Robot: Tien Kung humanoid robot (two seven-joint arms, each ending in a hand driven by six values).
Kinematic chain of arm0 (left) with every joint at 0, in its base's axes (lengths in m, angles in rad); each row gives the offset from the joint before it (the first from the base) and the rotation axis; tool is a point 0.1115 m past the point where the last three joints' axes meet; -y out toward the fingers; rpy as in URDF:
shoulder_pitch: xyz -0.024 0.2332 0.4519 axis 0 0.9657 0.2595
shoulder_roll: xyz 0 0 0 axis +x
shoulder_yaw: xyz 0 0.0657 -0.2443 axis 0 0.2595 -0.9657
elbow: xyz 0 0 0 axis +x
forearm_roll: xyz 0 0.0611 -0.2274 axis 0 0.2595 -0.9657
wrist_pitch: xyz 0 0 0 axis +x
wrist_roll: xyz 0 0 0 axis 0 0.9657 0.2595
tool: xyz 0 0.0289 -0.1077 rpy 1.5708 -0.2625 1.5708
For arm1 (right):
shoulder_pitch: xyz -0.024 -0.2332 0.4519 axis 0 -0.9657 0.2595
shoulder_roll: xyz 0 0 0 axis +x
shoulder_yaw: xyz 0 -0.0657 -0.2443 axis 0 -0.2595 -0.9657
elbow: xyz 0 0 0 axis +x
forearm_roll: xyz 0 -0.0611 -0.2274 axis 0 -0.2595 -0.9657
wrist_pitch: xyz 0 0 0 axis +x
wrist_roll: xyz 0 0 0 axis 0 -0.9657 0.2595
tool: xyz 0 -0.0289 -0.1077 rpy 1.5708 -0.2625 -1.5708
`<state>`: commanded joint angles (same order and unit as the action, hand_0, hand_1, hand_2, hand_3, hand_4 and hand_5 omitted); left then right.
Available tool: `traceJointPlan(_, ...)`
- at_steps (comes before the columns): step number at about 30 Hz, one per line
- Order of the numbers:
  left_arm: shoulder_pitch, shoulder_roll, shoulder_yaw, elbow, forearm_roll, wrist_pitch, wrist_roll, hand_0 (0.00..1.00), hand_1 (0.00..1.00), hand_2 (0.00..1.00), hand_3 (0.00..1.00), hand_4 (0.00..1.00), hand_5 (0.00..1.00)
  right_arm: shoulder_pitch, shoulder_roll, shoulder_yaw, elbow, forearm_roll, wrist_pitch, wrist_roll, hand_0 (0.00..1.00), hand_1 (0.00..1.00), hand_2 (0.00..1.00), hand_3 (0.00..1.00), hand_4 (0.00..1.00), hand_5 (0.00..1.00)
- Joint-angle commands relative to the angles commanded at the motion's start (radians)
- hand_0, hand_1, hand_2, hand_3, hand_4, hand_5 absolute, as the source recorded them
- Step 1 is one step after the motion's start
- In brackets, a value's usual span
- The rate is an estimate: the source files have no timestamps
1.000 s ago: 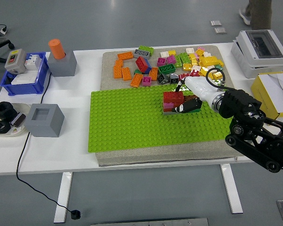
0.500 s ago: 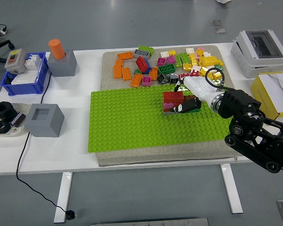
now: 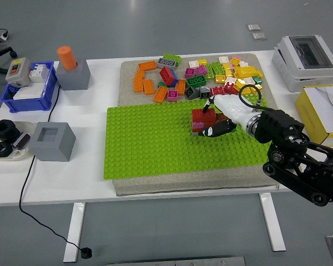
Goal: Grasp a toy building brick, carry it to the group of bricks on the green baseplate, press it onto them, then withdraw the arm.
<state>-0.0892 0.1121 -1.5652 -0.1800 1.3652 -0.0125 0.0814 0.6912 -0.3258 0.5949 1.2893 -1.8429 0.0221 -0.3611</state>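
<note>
A small group of bricks [image 3: 200, 118], red on top with pink and grey below, stands on the green baseplate [image 3: 150, 144] right of its middle. My right hand [image 3: 212, 117], white-backed with black fingers, comes in from the right and closes on the group's right side. One finger [image 3: 207, 103] reaches over the top red brick [image 3: 203, 114] while the thumb [image 3: 217, 129] lies along the group's near side. Loose bricks [image 3: 200, 75] in orange, yellow, pink, green and grey lie scattered on the mat behind the baseplate. My left arm is out of view.
On the left stand a grey block [image 3: 54, 141], a grey block with an orange cylinder [image 3: 72, 68], a blue bin [image 3: 29, 88] and a dish of black parts [image 3: 10, 140]. A grey box [image 3: 306, 62] and a yellow box [image 3: 324, 111] sit at the right.
My right hand has stayed almost still at the brick group. The person at the top right has left the view.
</note>
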Motion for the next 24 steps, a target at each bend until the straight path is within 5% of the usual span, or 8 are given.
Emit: traceJointPlan(24,0.003,-0.003,0.0,0.0,0.001,0.0,0.0,0.635,0.623,0.58,0.586,0.648,0.22,-0.008,0.005,-0.014,-0.014,0.007,-0.005,0.006,0.888,0.84,0.872,0.65,0.917,0.424)
